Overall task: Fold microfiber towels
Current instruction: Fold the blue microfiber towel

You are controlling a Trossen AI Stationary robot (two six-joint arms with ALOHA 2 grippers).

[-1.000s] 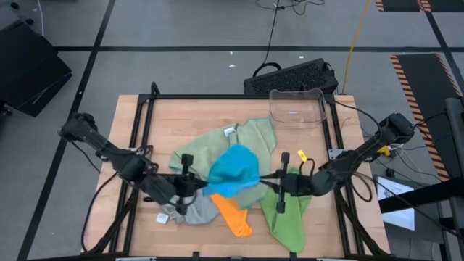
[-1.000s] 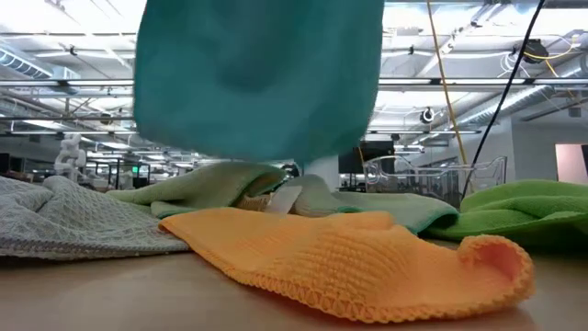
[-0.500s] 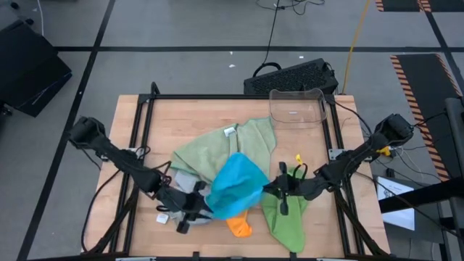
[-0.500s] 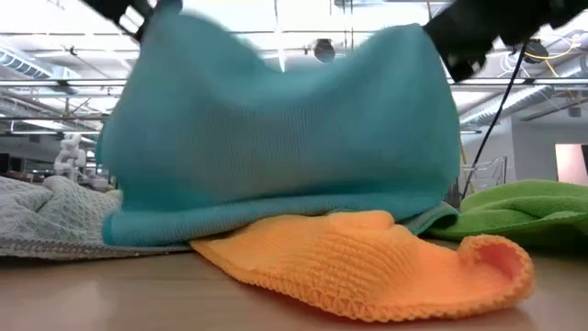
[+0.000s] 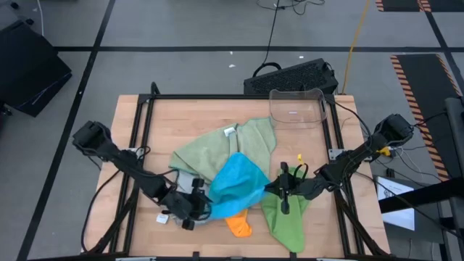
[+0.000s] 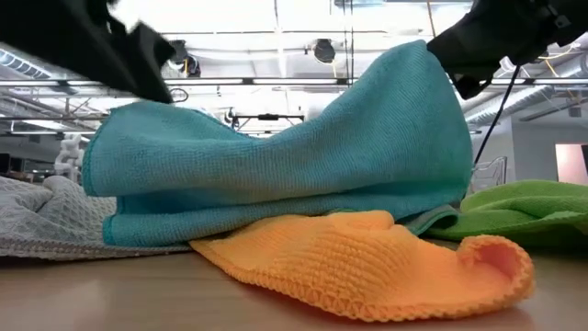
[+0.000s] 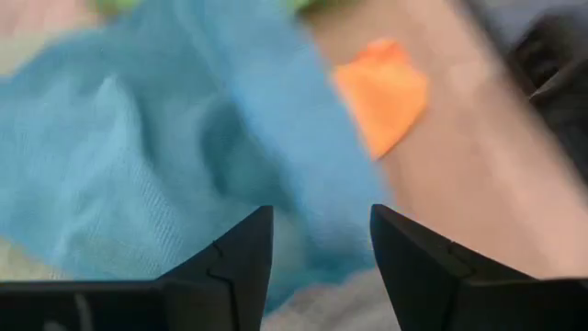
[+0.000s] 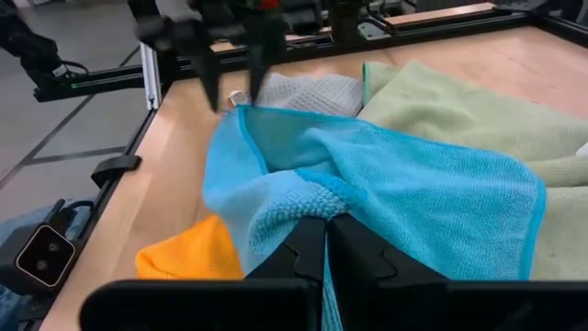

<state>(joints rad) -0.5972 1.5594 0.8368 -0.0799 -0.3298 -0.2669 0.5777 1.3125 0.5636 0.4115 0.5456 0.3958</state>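
High view, blue towel [image 5: 235, 185]: bright blue cloth draped over the middle of the pile, toward the table's front edge, folded loosely over itself.
Blue towel, right side: one corner lifted and pinched by the right gripper [image 5: 274, 188]; in the right wrist view its two fingers [image 8: 303, 253] are pressed together on the cloth's bunched edge.
Blue towel, left side: the edge lies just beside the left gripper [image 5: 196, 209]; in the left wrist view the fingers [image 7: 234, 257] stand apart with nothing between them, and the cloth [image 7: 138, 165] is spread beyond them.
Orange towel [image 5: 238, 225]: under the blue one, its tip poking out toward the front edge; in the low view it [image 6: 367, 262] lies flat on the wood with the blue towel [image 6: 276, 175] resting on top.
Grey towel [image 6: 55, 221]: beside the orange one, partly beneath the blue.
Sage green towel [image 5: 217, 148]: spread behind the blue cloth, with a small white tag [image 5: 230, 132] at its far edge.
Lime green towel [image 5: 286, 217]: under the right gripper, hanging toward the front edge.
Clear container [image 5: 297, 107]: at the table's far side, right beside the sage green towel.
Table [image 5: 145, 138]: light wood top inside a black frame.
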